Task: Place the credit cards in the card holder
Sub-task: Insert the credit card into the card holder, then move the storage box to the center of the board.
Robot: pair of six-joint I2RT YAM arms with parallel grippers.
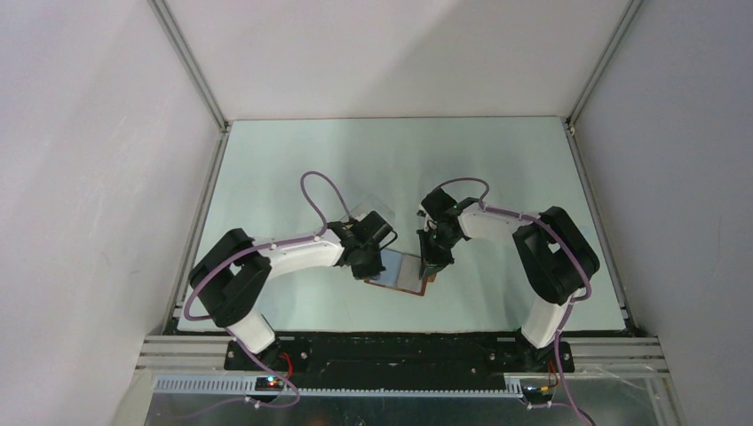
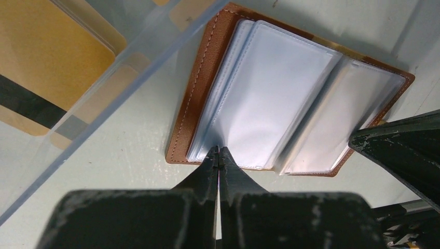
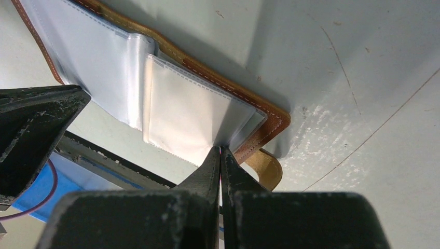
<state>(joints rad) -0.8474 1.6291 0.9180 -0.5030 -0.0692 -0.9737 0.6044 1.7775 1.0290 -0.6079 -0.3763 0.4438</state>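
Observation:
The card holder (image 1: 401,271) (image 2: 205,67) (image 3: 270,116) lies open on the table, brown leather outside, clear grey-blue sleeves fanned upward. My left gripper (image 2: 218,150) (image 1: 377,260) is shut, pinching the near edge of one sleeve (image 2: 270,93) at the holder's left half. On the other half, my right gripper (image 3: 220,149) (image 1: 432,266) is shut on the edge of a sleeve (image 3: 192,119) near the corner with the snap tab (image 3: 267,168). The credit cards (image 2: 46,57), orange-gold, one with a dark stripe, lie in a clear plastic box left of the holder.
The clear plastic box (image 2: 129,57) stands close against the holder's left edge. Each wrist view shows the other arm's dark finger (image 2: 404,150) (image 3: 31,129) close by. White walls enclose the table (image 1: 497,169) on three sides.

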